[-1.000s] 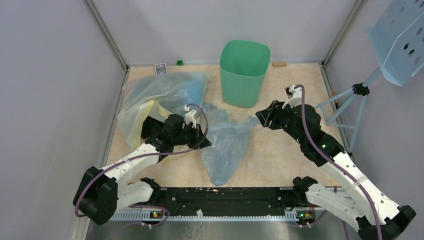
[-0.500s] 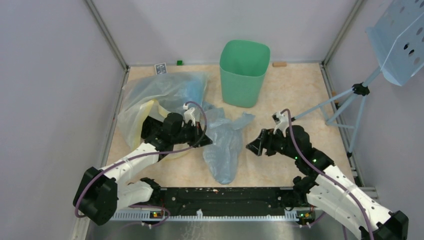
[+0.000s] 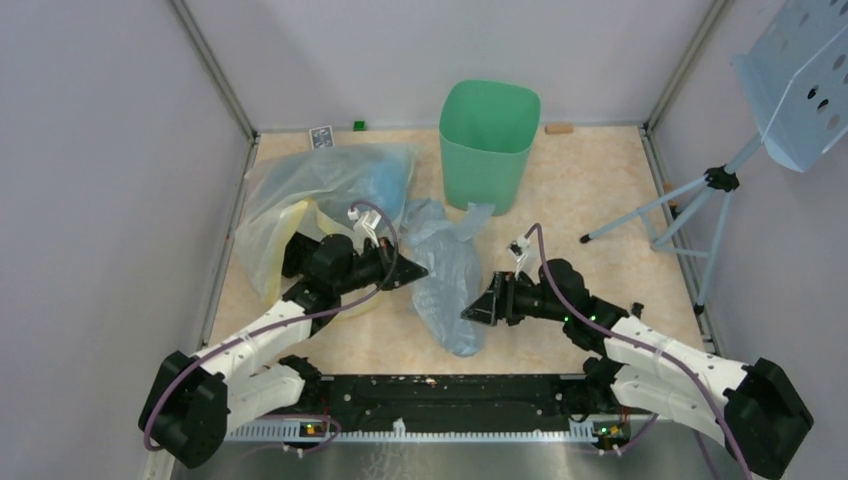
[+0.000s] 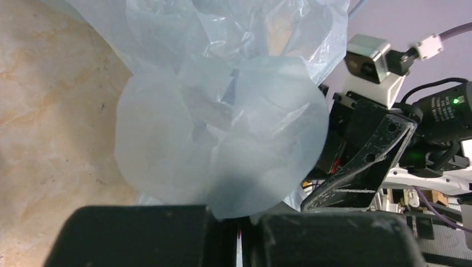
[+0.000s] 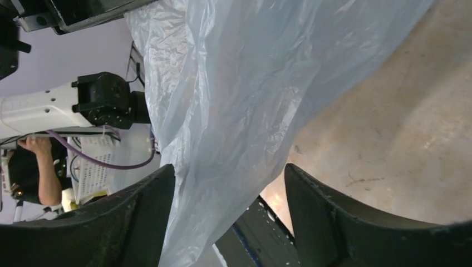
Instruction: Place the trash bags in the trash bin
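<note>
The light-blue trash bag (image 3: 448,275) hangs from my left gripper, held up over the table between my two grippers, its far tip close to the mint-green trash bin (image 3: 487,145), which stands upright at the back. My left gripper (image 3: 415,272) is shut on the bag's left edge; in the left wrist view the bag (image 4: 222,139) bulges out from between the closed jaws. My right gripper (image 3: 473,313) is open at the bag's near right side. In the right wrist view the bag (image 5: 234,111) hangs between the spread fingers (image 5: 328,217).
A bigger clear bag with yellow tint (image 3: 320,195) lies at the left under my left arm. A light-blue perforated panel on a tripod (image 3: 720,180) stands at the right. A small card (image 3: 320,137), a green block (image 3: 358,125) and a brown piece (image 3: 559,128) lie along the back wall.
My right gripper let go of the bag's far tip near the bin, swung down and left, and now sits open at the bag's near side. The bag bunched narrower. My left gripper stayed shut on it.
</note>
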{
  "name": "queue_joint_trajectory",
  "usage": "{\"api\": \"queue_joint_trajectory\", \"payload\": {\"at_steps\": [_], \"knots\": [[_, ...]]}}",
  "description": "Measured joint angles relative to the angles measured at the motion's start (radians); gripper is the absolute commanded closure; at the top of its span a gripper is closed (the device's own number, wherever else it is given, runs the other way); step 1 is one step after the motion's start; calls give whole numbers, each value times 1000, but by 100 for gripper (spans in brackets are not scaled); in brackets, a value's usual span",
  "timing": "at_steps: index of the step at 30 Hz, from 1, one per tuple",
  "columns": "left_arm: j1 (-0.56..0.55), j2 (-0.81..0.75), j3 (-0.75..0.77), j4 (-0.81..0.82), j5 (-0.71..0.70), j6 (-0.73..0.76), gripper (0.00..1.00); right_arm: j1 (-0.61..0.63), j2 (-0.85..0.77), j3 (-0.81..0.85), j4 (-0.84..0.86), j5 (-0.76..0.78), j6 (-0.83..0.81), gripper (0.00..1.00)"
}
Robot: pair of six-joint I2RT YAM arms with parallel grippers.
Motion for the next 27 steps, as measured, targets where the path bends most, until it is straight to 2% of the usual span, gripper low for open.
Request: {"api": "queue_joint_trajectory", "payload": {"at_steps": [2, 4, 5, 6, 10, 15, 18, 22, 26, 27], "knots": [[0, -24, -29, 37, -20, -39, 100, 23, 32, -6, 55, -2, 35, 49], [0, -41, -49, 63, -39, -66, 100, 30, 55, -22, 106, -4, 68, 85], [1, -47, -56, 70, -49, -72, 100, 30, 63, -28, 120, -3, 77, 97], [2, -53, -58, 70, -61, -75, 100, 30, 66, -28, 117, 0, 90, 100], [5, -100, -48, 5, -157, -52, 100, 29, 26, 0, 5, 78, 101, 100], [18, -157, 22, -211, -323, 18, 100, -8, -132, 78, -211, 287, 89, 100], [44, -190, 34, -272, -400, 45, 100, -65, -230, 76, -317, 381, 92, 100], [41, -206, 34, -310, -402, 56, 100, -87, -320, 34, -373, 420, 101, 100], [42, -203, 31, -309, -377, 60, 100, -89, -341, 27, -399, 427, 84, 100], [42, -201, 29, -301, -369, 60, 100, -89, -340, 29, -407, 435, 73, 88]]}}
